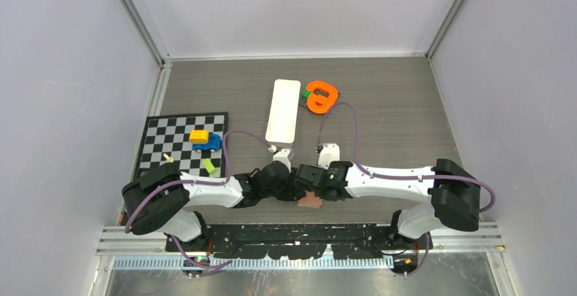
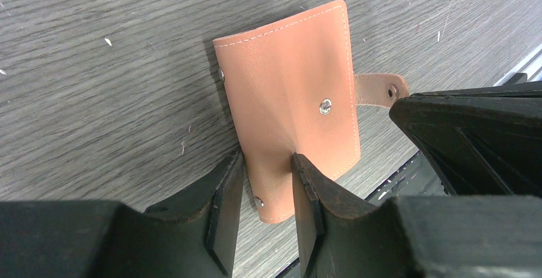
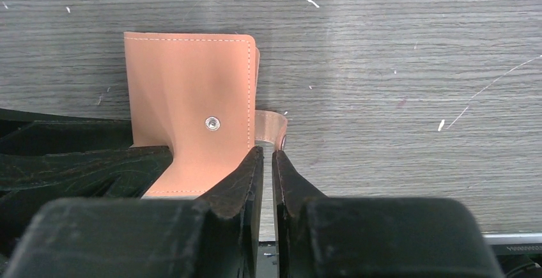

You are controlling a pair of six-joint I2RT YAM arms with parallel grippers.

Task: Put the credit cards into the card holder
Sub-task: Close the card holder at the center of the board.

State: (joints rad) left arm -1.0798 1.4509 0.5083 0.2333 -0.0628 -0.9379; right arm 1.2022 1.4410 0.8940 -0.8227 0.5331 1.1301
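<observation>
The tan card holder (image 2: 287, 80) lies folded shut on the table near the front edge, its snap button facing up and its strap (image 2: 374, 89) sticking out loose. It also shows in the top view (image 1: 311, 201) and the right wrist view (image 3: 185, 92). My left gripper (image 2: 267, 158) pinches the holder's spine side: one finger sits at the edge and the other dents the leather. My right gripper (image 3: 268, 151) is shut to a thin slit with nothing between its fingers, and its tips touch the strap's end (image 3: 271, 128). No credit cards show in any view.
A long white tray (image 1: 283, 110) lies at the table's middle back, with an orange ring-shaped object (image 1: 321, 96) and a green block to its right. A chessboard (image 1: 170, 133) with yellow, blue and green blocks is at the left. The table's front rail is just in front of the holder.
</observation>
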